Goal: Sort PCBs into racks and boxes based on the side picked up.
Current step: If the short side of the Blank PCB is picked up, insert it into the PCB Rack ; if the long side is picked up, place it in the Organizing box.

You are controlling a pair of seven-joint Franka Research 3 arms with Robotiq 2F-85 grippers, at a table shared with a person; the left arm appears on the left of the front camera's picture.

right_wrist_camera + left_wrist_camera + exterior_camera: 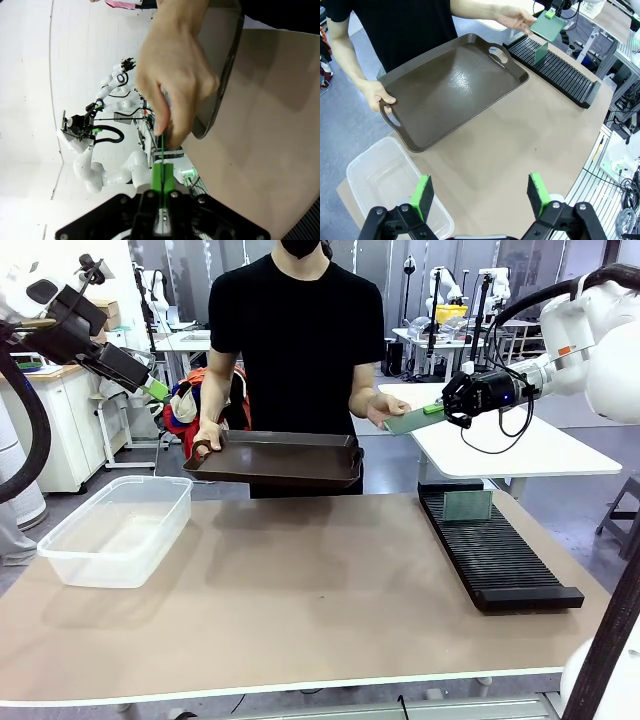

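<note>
PCB (409,421) clamped in my right pincer (435,409) at two o'clock; person's hand (384,408) holds its other end; left pincer (481,193) released.

Two thin flat green rectangular circuit boards: one hand-held board (412,422), one upright board (467,506). One long low black slotted rack (505,570). One clear plastic rectangular tub (110,562). One dark brown shallow handled tray (280,472). Two black green-padded grippers: left gripper (480,194), right gripper (436,409). One person (297,340) in a black T-shirt. One tan tabletop (300,625).
</note>
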